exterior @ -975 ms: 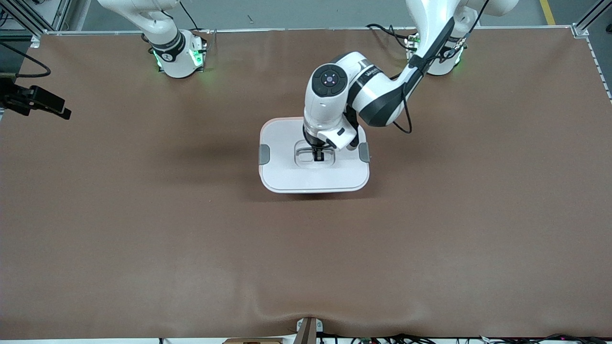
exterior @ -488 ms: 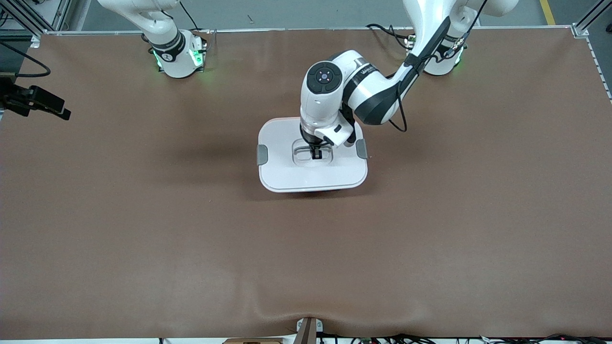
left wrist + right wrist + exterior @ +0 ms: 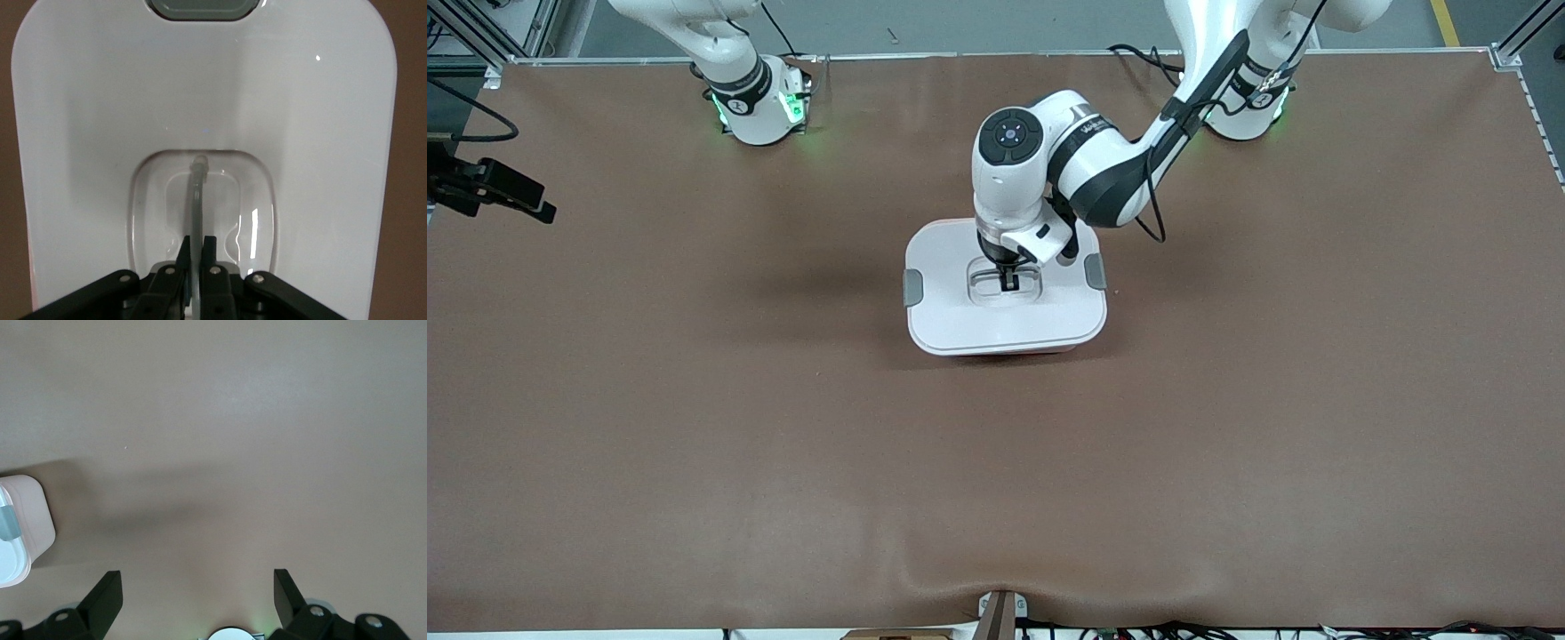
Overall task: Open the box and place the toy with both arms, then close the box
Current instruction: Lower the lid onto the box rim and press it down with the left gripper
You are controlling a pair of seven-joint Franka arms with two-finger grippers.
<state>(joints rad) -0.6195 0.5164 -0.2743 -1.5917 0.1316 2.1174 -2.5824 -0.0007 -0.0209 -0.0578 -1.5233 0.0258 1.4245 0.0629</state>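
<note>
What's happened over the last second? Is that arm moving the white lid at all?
Yes. The left gripper, shut on the lid's handle, has carried the lid slightly toward the right arm's end and the robots' bases, settling it over the box, whose pink edge now peeks out below. The grip stayed unchanged. The right gripper stayed open, waiting over bare table.

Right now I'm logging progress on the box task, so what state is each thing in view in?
box: white lid on, resting on the table.
lid handle: clamped in the left gripper's fingers.
grey side clips: down against the box's ends.
left gripper: shut on the lid handle.
right gripper: open, holding nothing, waiting over bare table.
</note>
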